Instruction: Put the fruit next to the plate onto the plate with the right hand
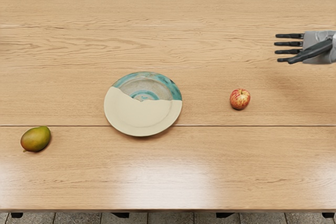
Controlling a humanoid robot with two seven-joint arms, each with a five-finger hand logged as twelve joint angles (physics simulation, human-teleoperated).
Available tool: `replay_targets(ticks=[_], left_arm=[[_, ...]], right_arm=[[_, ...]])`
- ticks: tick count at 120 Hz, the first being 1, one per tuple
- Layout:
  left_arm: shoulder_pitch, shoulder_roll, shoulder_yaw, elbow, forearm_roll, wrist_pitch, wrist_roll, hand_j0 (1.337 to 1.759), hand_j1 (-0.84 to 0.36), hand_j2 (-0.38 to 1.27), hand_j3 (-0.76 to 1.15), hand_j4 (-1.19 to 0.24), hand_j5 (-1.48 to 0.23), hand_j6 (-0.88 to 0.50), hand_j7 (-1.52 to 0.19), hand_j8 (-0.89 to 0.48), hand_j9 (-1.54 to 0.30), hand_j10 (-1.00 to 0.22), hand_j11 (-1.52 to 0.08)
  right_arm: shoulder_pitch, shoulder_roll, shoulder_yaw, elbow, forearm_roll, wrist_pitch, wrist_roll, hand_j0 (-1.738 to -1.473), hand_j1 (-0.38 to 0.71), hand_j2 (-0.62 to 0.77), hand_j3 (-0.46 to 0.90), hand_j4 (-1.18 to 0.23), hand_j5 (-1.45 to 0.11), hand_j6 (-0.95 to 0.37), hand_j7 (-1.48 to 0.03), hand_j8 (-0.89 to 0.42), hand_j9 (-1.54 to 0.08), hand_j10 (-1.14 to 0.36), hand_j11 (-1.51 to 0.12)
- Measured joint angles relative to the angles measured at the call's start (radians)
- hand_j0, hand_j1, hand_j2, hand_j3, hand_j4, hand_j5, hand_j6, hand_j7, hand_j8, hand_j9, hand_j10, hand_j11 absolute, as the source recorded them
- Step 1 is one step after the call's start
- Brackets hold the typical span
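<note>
Here we are, right hand [308,47] poised at the far right edge of the table [168,171], held off the wood and well apart from everything; fingers [287,43] stretched out straight and spread, pointing left across the table, thumb angled beneath them, nothing in the grasp. The left arm is nowhere in view.

Dead centre sits the plate [137,121], cream with a teal patch on its far side, nothing on it; to its right, near but not touching, lies the apple [240,98], red and yellow, resting on the wood. Off to the left, further towards the near edge, a mango [35,138] lies on its own.

Which fruit counts as next to the plate? My read is the apple; it looks a shade closer to the rim and sits on the right hand's side, between hand and plate, so the reach is short and nothing blocks it. The flat, spread hand suits an approach, not a grip; nothing has been picked up yet.

Orientation now; the apple stands roughly upright, dimple showing at the top and tipped slightly towards the camera. It is close to round, so there is no real long axis to line up with; a grasp from above or from the side should both do.
</note>
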Motion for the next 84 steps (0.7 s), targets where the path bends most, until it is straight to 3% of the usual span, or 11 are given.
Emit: replay_targets(ticks=[30,46,62,84], left_arm=[[0.0,0.0,-0.001,0.0,0.0,0.0,0.0,1.658,0.35,0.0,0.0,0.0,0.0,0.0,0.0,0.0,0.0,0.0,0.0],[0.0,0.0,-0.001,0.0,0.0,0.0,0.0,1.658,0.35,0.0,0.0,0.0,0.0,0.0,0.0,0.0,0.0,0.0,0.0],[0.0,0.0,-0.001,0.0,0.0,0.0,0.0,1.658,0.35,0.0,0.0,0.0,0.0,0.0,0.0,0.0,0.0,0.0,0.0],[0.0,0.0,-0.001,0.0,0.0,0.0,0.0,1.658,0.35,0.0,0.0,0.0,0.0,0.0,0.0,0.0,0.0,0.0,0.0]], right_arm=[[0.009,-0.018,-0.006,0.025,-0.013,0.0,0.0,-1.658,-0.35,0.0,0.0,0.0,0.0,0.0,0.0,0.0,0.0,0.0,0.0],[0.096,0.012,-0.117,0.064,-0.142,0.0,0.0,-1.658,-0.35,0.0,0.0,0.0,0.0,0.0,0.0,0.0,0.0,0.0,0.0],[0.245,0.053,-0.285,0.294,-0.289,0.0,0.0,-1.658,-0.35,0.0,0.0,0.0,0.0,0.0,0.0,0.0,0.0,0.0,0.0],[0.485,-0.021,-0.478,0.654,-0.365,-0.011,0.0,-1.658,-0.35,0.0,0.0,0.0,0.0,0.0,0.0,0.0,0.0,0.0,0.0]])
